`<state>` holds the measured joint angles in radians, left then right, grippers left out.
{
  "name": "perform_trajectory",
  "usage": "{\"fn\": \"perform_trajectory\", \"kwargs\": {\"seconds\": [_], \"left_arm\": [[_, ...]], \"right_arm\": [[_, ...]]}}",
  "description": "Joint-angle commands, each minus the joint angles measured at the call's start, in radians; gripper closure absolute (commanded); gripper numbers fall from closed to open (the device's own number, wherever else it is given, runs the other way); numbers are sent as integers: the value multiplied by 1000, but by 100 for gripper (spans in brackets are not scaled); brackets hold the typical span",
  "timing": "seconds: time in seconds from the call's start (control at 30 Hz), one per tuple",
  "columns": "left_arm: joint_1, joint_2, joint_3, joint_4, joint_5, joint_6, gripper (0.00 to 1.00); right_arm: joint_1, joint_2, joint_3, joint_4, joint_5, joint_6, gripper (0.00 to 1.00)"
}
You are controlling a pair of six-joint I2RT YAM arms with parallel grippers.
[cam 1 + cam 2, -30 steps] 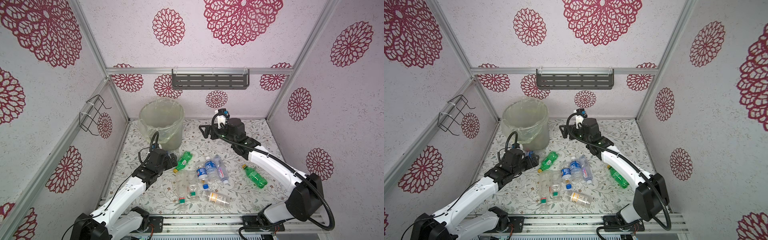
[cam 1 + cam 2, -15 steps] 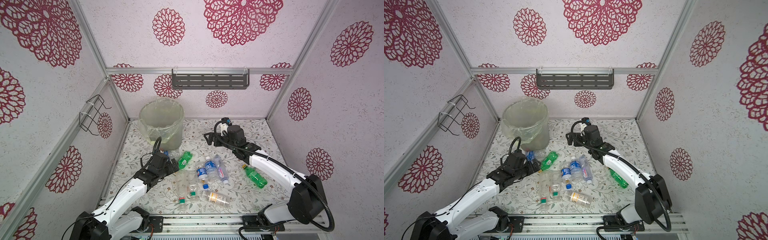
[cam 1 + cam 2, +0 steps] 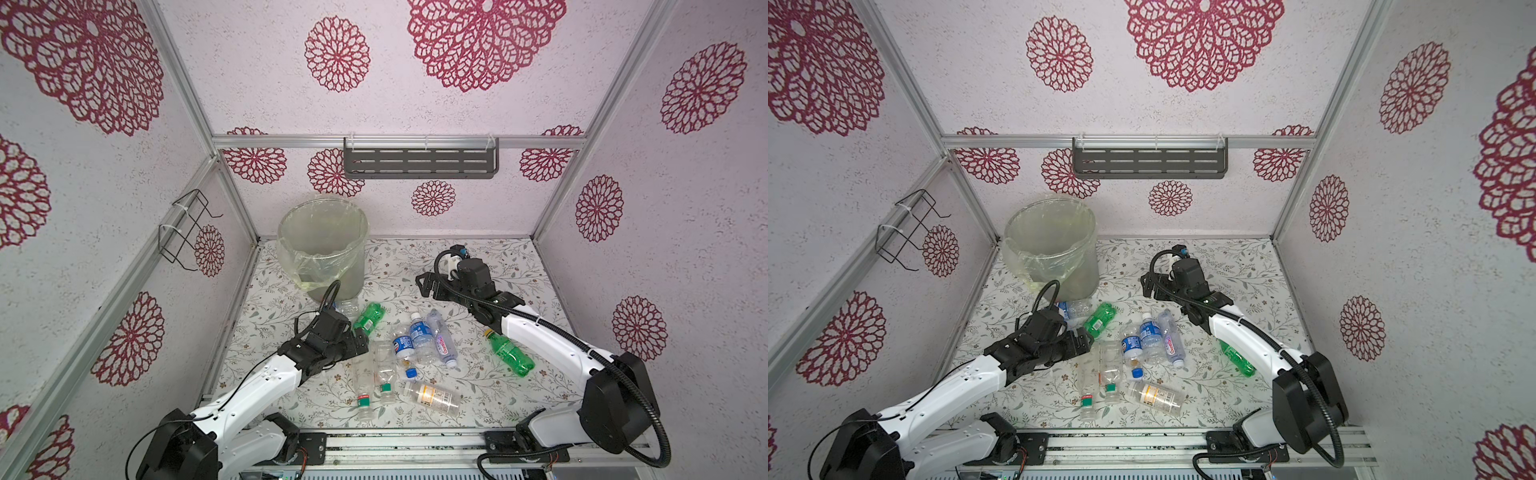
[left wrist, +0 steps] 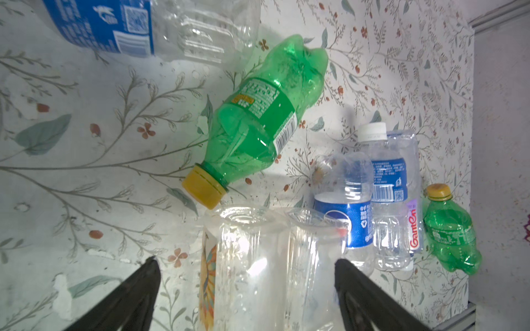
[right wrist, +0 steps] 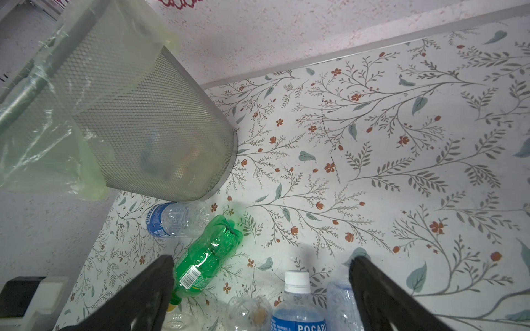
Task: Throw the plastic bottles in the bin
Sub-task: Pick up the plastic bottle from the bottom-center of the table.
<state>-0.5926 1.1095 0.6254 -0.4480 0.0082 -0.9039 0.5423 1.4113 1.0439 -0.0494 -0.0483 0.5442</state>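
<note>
The bin (image 3: pixel 332 274) (image 3: pixel 1054 257) stands at the back left, with dim shapes showing through its mesh wall (image 5: pixel 160 120). Several plastic bottles lie on the floral table: a green one (image 3: pixel 368 318) (image 4: pixel 258 123) (image 5: pixel 209 255), a blue-labelled one (image 3: pixel 347 307) by the bin's foot, a clear cluster (image 3: pixel 422 340), and a second green one (image 3: pixel 509 353). My left gripper (image 3: pixel 361 343) (image 4: pixel 243 266) is open, its jaws either side of two clear bottle bases (image 4: pixel 249 258). My right gripper (image 3: pixel 420 286) (image 5: pixel 261 266) hangs open above a white-capped bottle (image 5: pixel 296 303).
A dark slotted shelf (image 3: pixel 419 160) hangs on the back wall and a wire rack (image 3: pixel 187 228) on the left wall. Patterned walls close in three sides. A metal rail (image 3: pixel 415 442) runs along the table's front edge.
My left gripper has moved away from the bin's foot, forward and right to the clear bottles. My right gripper has come down and forward toward the bottle cluster. Both stayed open.
</note>
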Motion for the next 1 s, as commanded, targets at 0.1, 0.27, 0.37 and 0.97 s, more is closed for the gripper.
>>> {"fn": "perform_trajectory", "kwargs": {"seconds": [0.1, 0.27, 0.37, 0.97], "left_arm": [[-52, 44, 40, -29, -10, 14, 3], [-76, 89, 58, -26, -15, 15, 3], [-94, 118, 73, -43, -25, 27, 3], [-146, 171, 80, -105, -107, 21, 5]], "right_arm": [[-12, -49, -14, -4, 7, 30, 1], [-17, -50, -30, -13, 5, 43, 1], [-22, -52, -33, -26, 5, 45, 1], [-44, -55, -47, -32, 0, 50, 1]]}}
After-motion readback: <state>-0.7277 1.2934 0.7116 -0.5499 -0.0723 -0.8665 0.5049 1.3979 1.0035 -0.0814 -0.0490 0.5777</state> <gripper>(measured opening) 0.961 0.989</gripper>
